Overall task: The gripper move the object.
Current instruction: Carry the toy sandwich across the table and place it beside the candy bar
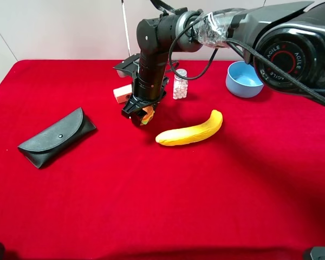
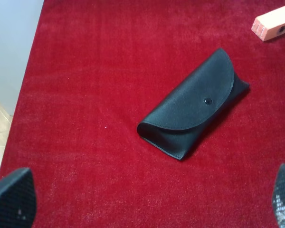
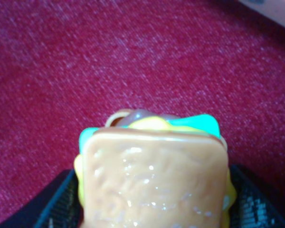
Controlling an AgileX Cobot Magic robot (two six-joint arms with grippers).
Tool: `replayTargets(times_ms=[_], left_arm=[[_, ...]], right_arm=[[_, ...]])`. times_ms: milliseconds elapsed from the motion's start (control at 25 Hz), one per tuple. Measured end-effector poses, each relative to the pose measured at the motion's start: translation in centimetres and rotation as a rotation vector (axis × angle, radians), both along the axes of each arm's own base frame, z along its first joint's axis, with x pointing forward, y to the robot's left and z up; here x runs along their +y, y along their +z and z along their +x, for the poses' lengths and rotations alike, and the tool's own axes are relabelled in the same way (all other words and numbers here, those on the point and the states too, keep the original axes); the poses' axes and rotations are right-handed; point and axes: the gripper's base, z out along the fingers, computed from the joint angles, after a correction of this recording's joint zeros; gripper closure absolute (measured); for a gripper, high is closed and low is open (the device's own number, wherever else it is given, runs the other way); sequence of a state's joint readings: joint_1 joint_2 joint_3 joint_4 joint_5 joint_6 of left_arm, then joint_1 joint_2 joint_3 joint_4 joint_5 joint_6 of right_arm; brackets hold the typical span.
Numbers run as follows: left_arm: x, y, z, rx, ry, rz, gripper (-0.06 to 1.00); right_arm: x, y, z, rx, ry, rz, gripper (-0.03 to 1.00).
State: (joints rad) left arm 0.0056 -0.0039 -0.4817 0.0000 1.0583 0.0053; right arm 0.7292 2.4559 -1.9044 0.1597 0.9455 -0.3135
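**Squarely Clamped: Toy Sandwich Held Above a Red Bench**

Here, the right gripper [image 1: 141, 116] reached in from the far right and pointed down at the middle of the bench [image 1: 151, 206]. Its jaws were clenched on the object [image 1: 147, 115], a small toy sandwich. In the right wrist view the tan bread face [image 3: 154, 185] filled the space between the two dark jaws, with yellow and green layers showing at its edge. Whether the sandwich touched the cloth could not be told.

The bench was covered edge to edge in a red, short-piled cloth, and a plain white wall [image 1: 59, 27] stood behind it. A banana [image 1: 190, 131] lay just to the right of the sandwich. A black glasses case [image 1: 57, 137] lay well to the left, its flap snapped down. Behind the arm sat a pink-white block [image 1: 122, 93], a small clear jar of white beads [image 1: 180, 84] and a blue bowl [image 1: 244, 80].

The left gripper [image 2: 147, 204] hung over the cloth near the case, its jaws spread wide and grasping nothing.
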Motion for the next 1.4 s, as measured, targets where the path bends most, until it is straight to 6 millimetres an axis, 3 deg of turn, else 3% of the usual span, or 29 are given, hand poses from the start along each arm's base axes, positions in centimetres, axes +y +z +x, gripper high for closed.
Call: replayTargets(times_ms=[1120, 1400], left_arm=[[0.0, 0.0, 0.0, 0.0, 0.0, 0.0, -0.05], [0.0, 0.0, 0.0, 0.0, 0.0, 0.0, -0.05]], right_arm=[[0.04, 0.12, 0.02, -0.004, 0.012, 0.003, 0.5], [0.09, 0.94, 0.04, -0.015, 0.013, 0.016, 0.35]])
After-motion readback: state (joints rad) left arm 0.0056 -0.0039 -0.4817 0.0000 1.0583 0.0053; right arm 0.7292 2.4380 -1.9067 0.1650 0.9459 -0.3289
